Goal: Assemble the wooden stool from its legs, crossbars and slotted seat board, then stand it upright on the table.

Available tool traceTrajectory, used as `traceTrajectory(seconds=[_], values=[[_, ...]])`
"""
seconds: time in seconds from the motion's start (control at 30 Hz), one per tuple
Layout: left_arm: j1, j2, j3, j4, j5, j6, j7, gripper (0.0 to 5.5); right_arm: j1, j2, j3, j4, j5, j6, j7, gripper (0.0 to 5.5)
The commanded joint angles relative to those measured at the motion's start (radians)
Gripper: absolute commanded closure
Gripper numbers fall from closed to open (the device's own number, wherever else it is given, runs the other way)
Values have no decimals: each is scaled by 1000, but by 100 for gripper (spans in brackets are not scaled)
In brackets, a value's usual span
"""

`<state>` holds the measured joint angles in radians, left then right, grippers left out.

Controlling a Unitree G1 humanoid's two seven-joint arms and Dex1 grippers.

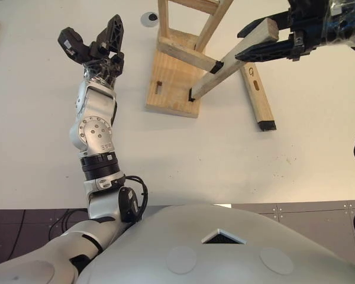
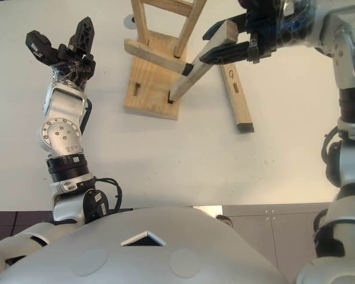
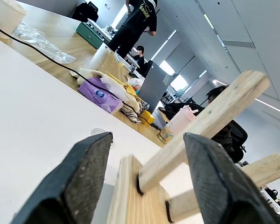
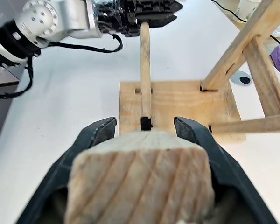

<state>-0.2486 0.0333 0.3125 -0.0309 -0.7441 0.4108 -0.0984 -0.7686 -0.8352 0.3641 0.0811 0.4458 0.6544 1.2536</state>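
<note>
right gripper (image 1: 259,41) – fingers closed across the top end of a pale square-section wooden leg (image 1: 220,73), which it holds on a slant. the leg's black-tipped foot is down at the slot on the near right corner of the flat, pale slotted seat board (image 1: 165,92). from the right wrist view the pads sit on either side of the cut end grain; the grip looks firm.

the board lies flat on the white table (image 1: 47,148). two more legs stand in its far slots. a wooden crossbar with a black end (image 1: 189,55) runs over the board and meets the held leg's side; cannot tell if it is seated there.

the near left slot (image 1: 158,87) on the board is empty. a fourth leg with a black foot (image 1: 257,97) lies loose on the table, just right of the board.

left gripper (image 1: 93,35) – partly open and holding nothing, above the table to the left of the board.

step in hand, as judged: seating the third leg. the next move likely calls for tipping the leg upright, lining its side mortise with the crossbar end and pressing straight down. a skewed push could lever the board or jam the foot. the stool is roughly half built.
</note>
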Motion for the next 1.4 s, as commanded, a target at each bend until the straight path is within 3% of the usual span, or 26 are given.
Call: traceTrajectory(seconds=[0.03,0.17,0.43,0.63,0.8,0.93,1.4], values=[[16,77,-129,103,250,-58,13,273,140,55,247,75,-241,-45,-39,344],[54,98,-264,183,423,-122,-26,304,80,68,218,87,-277,-66,4,344],[-1,84,-210,235,469,-191,-7,430,51,73,134,97,-314,-86,29,344],[-107,187,-89,-56,392,-49,25,434,-2,51,99,86,-363,-138,65,344],[-170,230,-167,-198,355,194,1,434,-103,56,69,118,-395,-168,109,344],[-93,197,-259,-93,430,225,12,434,-151,75,51,129,-397,-172,124,344],[-33,149,-312,354,555,-58,-100,434,-277,193,58,187,-352,-114,213,344]])
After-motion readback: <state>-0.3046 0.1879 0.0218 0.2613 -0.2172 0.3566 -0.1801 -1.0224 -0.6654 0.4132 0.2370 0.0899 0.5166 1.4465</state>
